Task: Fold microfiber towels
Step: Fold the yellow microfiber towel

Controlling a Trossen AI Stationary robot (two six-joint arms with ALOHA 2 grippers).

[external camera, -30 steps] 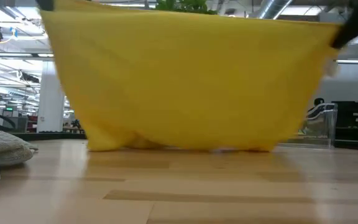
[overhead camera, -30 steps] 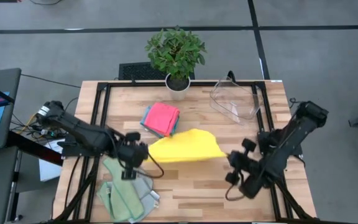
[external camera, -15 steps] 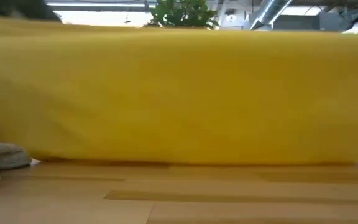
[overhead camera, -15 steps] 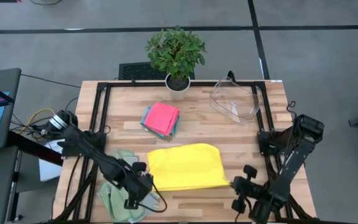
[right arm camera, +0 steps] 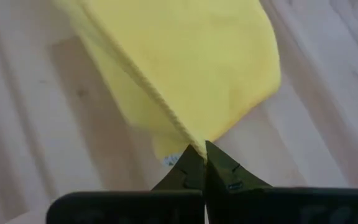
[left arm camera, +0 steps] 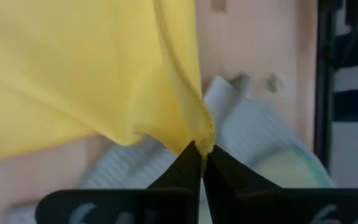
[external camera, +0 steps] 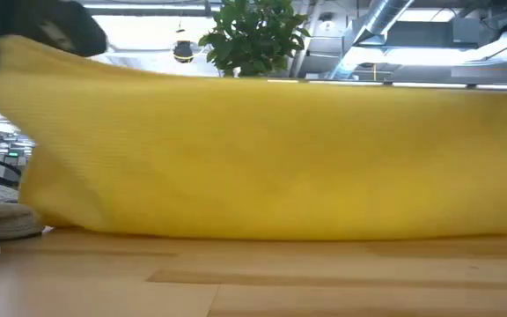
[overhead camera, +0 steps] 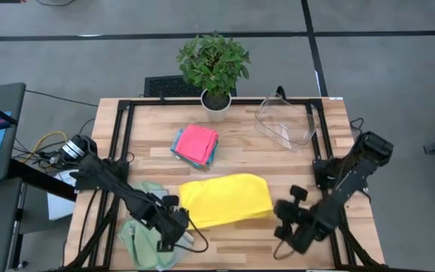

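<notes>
Since half a second ago the right gripper (overhead camera: 278,214) has pulled up from the near table edge toward mid-table, and the yellow towel (overhead camera: 225,199) reads narrower front to back; a second ago it hung further back, between higher grippers. Left gripper (overhead camera: 178,224) has since come down and toward the near table edge.

Table (overhead camera: 308,162): light wood top on a black frame, both arms reaching in from the sides.

Yellow towel: centre-front of the table, stretched between the two grippers, far edge rounded. In the low view it fills the width of the frame (external camera: 262,167), top edge raised, lower edge down at the tabletop.

Green towels (overhead camera: 146,234): loose pile at the front left, partly under the left arm, just beside the yellow towel's left corner. Pale cloth (left arm camera: 253,130) shows behind that corner in the left wrist view.

Potted plant (overhead camera: 214,64): back centre edge, white pot.

Clear plastic bin (overhead camera: 285,121): back right, tilted.

Pink towel (overhead camera: 197,143): folded, on top of a blue one, behind the yellow towel and apart from it.

Left gripper: fingers clamped on the yellow towel's left near corner (left arm camera: 197,146).

Right gripper: fingers pinched on the right near corner (right arm camera: 194,144).
</notes>
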